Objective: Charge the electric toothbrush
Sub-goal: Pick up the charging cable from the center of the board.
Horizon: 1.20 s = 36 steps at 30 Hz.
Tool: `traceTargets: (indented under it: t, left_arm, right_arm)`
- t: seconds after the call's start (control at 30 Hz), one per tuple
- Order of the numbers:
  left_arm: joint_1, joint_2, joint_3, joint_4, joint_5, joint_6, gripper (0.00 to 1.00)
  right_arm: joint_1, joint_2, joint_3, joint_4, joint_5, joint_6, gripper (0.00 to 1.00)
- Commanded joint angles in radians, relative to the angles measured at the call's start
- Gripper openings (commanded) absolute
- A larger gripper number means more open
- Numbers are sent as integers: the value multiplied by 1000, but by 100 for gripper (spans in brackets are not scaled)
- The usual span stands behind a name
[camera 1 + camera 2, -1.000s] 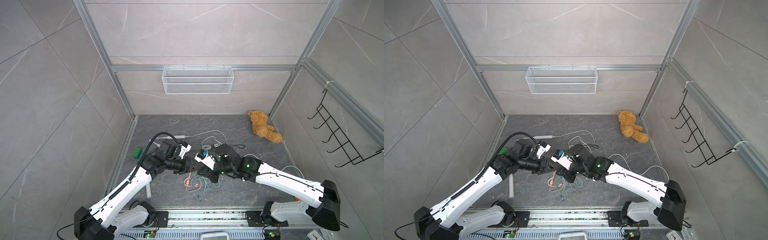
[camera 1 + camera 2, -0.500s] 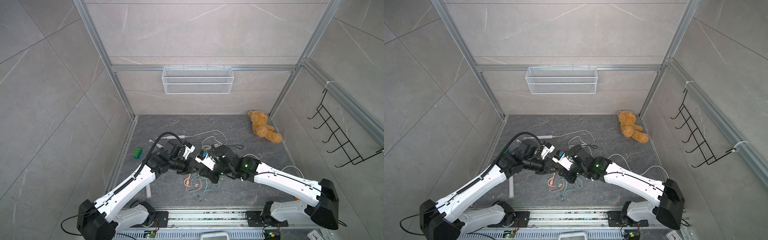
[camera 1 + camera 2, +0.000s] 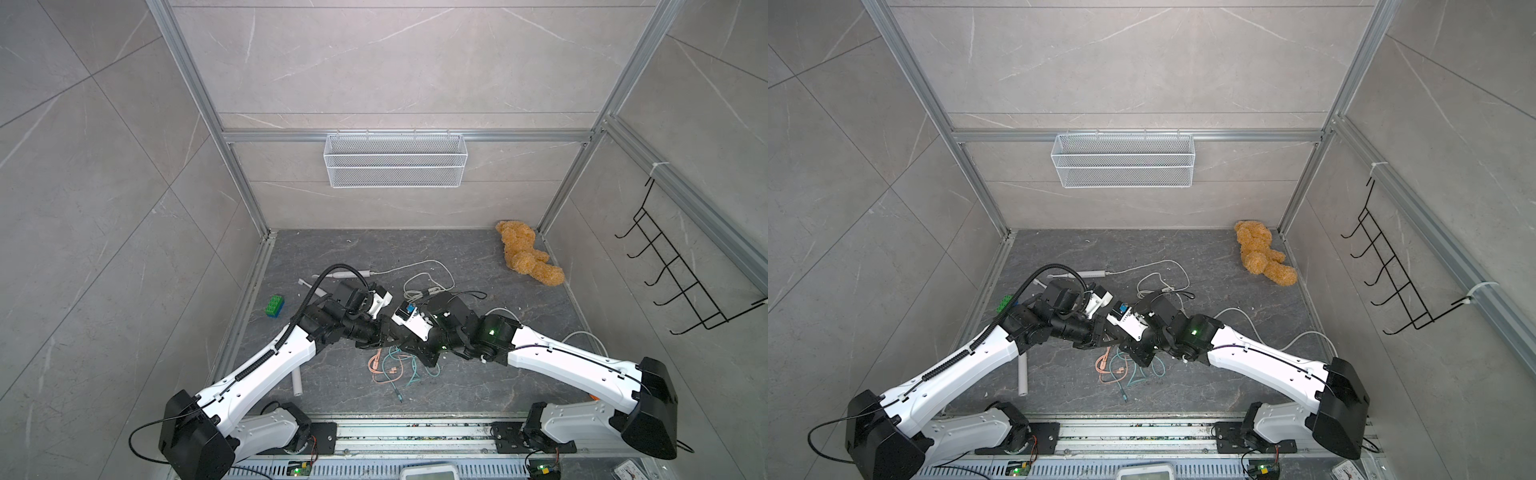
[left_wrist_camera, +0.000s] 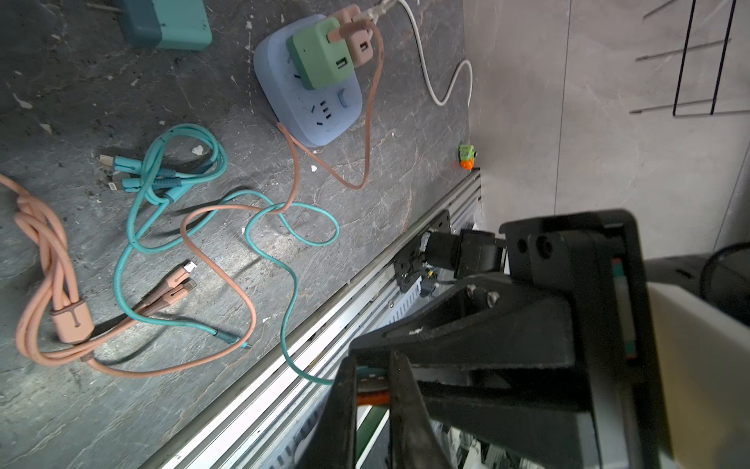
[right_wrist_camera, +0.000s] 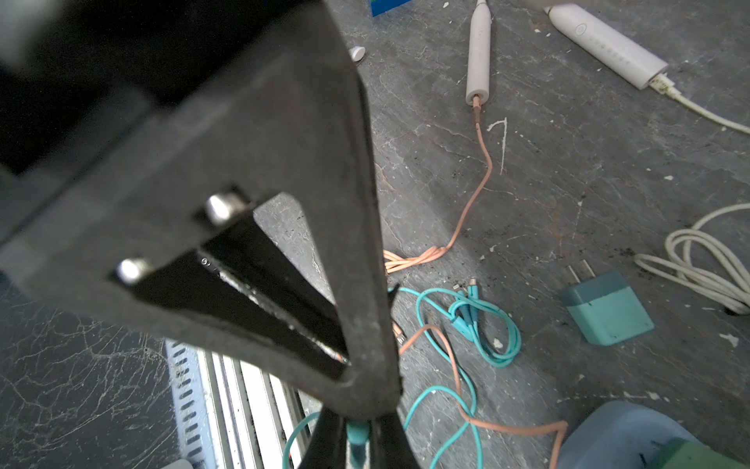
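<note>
Adapter (image 4: 320, 57) on power strip (image 4: 320, 122)

I see both arms reaching in over the dark bench (image 3: 478, 374), the left gripper (image 3: 384, 336) and right gripper (image 3: 405, 343) meeting tip to tip at the middle; I cannot make out the jaws from here. Beneath them lie an orange cable (image 3: 380, 368) and a teal cable (image 3: 409, 372), tangled. A white electric toothbrush (image 3: 363, 272) lies farther back with a white cable (image 3: 419, 262) at its end. A teddy bear (image 3: 525, 255) sits in the far right corner, a green block (image 3: 274, 306) by the left edge.
</note>
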Motion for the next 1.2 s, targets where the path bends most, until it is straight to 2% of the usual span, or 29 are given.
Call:
traceTargets:
  t: [0.0,0.1,0.13,0.2,0.27,0.37,0.5,0.67,0.9,1.03,1.17]
  left_arm:
    - [-23,12,0,-81,42,14,0]
    - [-23,1,-7,-68,32,-6,0]
    - [-23,-2,-5,-68,23,-9,0]
    - [-21,-8,-5,-67,5,-22,0]
    - [-19,-17,1,-74,-15,-28,0]
    - [-3,-36,11,-88,-50,-47,0]
    - [67,-84,-29,-28,-29,-141,0]
    - [158,-165,-114,106,30,-301,0]
    - [181,-209,-174,211,54,-406,0]
    - [186,-225,-195,240,59,-438,0]
    - [197,-243,-202,241,57,-448,0]
  right_arm:
    - [-6,-57,-5,190,39,16,0]
    - [-5,-77,-33,220,20,13,0]
    - [-5,-78,-38,227,22,15,5]
    - [-5,-85,-52,235,16,21,23]
    - [-6,-102,-76,255,18,21,35]
    - [-5,-162,-155,336,35,11,45]
    - [-5,-246,-344,585,36,29,56]
    - [-5,-209,-508,948,22,110,57]
    - [-5,-14,-583,1418,2,248,54]
    - [-5,83,-597,1581,57,293,51]
    - [-5,132,-580,1586,47,304,46]
